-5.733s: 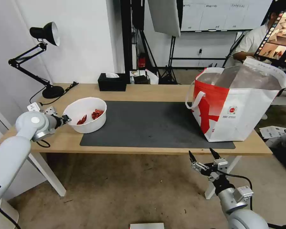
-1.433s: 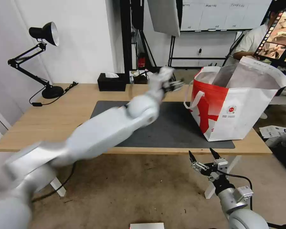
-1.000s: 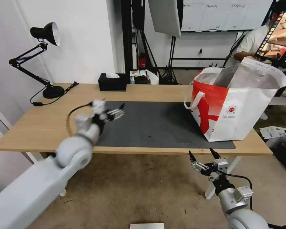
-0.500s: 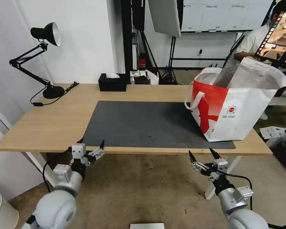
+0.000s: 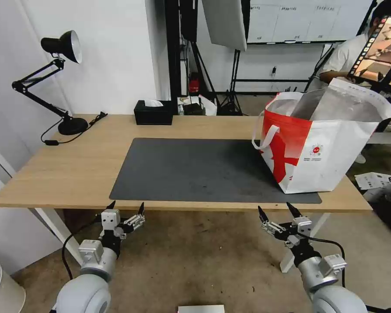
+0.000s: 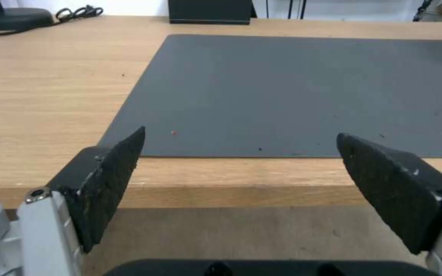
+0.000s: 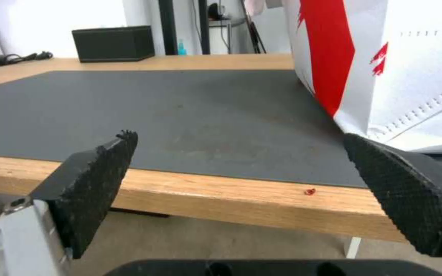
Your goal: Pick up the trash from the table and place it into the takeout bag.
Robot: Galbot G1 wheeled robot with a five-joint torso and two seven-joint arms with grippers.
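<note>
Nearest me, the left gripper point(image 5: 126, 208) and right gripper point(image 5: 277, 211) are held in front of the table point(image 5: 74, 174) edge, both spread wide and holding nothing. Beyond, the grey mat point(image 5: 195, 169) looks bare of trash. The takeout bag point(image 5: 330, 148) stands upright at its right end, so I'd keep both arms clear.

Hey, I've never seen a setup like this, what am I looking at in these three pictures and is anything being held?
It is a two-armed robot. The wide picture comes from its head camera; the other two come from cameras on its wrists. Both arms are held in front of the near edge of the table: the left gripper and the right gripper, each with fingers open and holding nothing. On the table lie a dark grey mat, the takeout bag at the right, a black tissue box and a desk lamp.
</note>
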